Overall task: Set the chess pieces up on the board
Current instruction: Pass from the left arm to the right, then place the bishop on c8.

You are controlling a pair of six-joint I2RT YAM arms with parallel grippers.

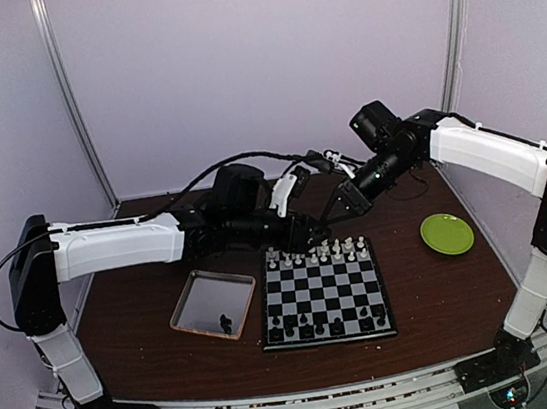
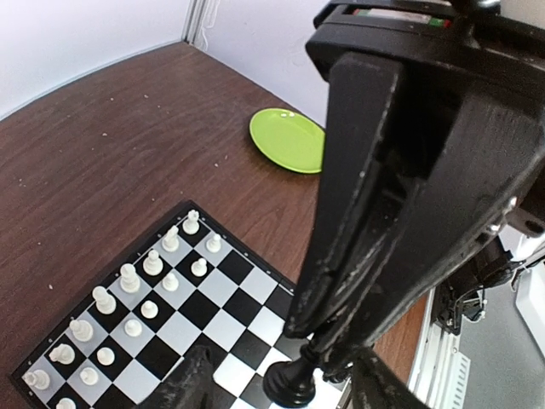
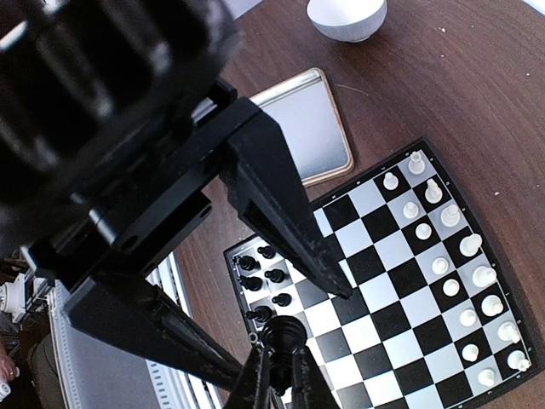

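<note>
the black piece [image 2: 292,385] hangs in mid-air, well above the board [image 1: 323,289], pinched tight in your right gripper [image 2: 328,349]. your left gripper [image 3: 289,325] stands spread either side of it, gripping nothing. it looks like a hand-over, so the right arm can reach the gaps in the near rows. the white pieces [image 1: 317,254] look set, and the tray [image 1: 182,307] holds at least one more.
</note>
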